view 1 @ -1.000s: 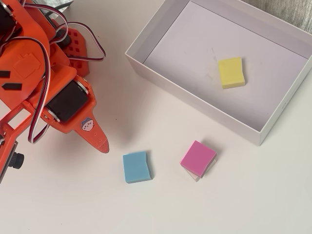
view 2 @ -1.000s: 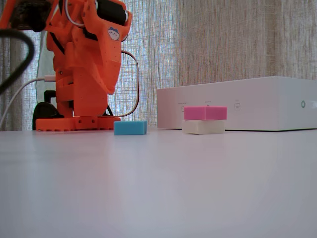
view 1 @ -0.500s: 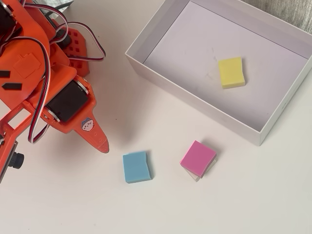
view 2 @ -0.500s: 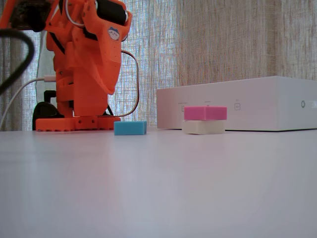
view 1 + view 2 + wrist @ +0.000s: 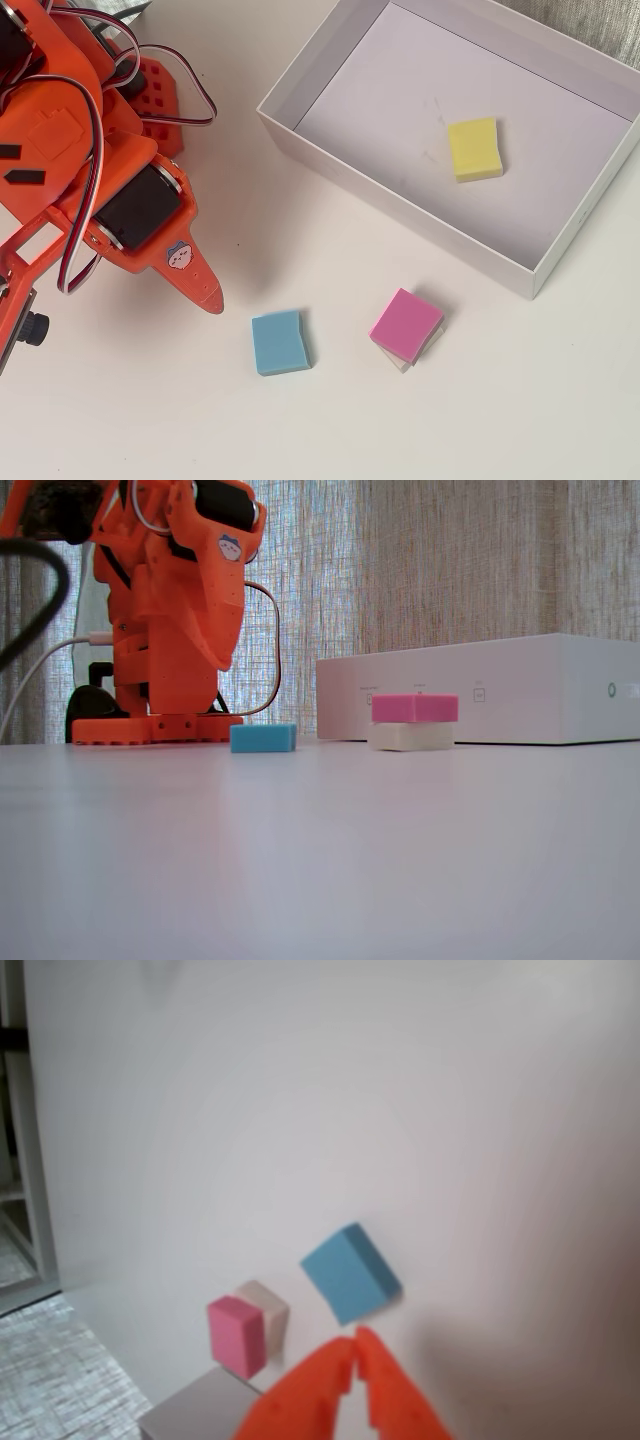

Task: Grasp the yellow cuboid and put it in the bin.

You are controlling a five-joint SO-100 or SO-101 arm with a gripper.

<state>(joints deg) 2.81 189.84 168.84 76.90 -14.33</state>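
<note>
Now the gripper (image 5: 355, 1345) is squeezed shut with nothing in it, up above the table (image 5: 420, 420). A little further out, the blue block (image 5: 278, 341) lies on the table, and just past it the pink block (image 5: 406, 321) sits on top of a white block (image 5: 410, 736). Furthest away, the yellow block (image 5: 474, 148) already lies flat on the floor of the bin (image 5: 330, 140). It looks like the job is done, so the arm only needs to go back and rest.
</note>
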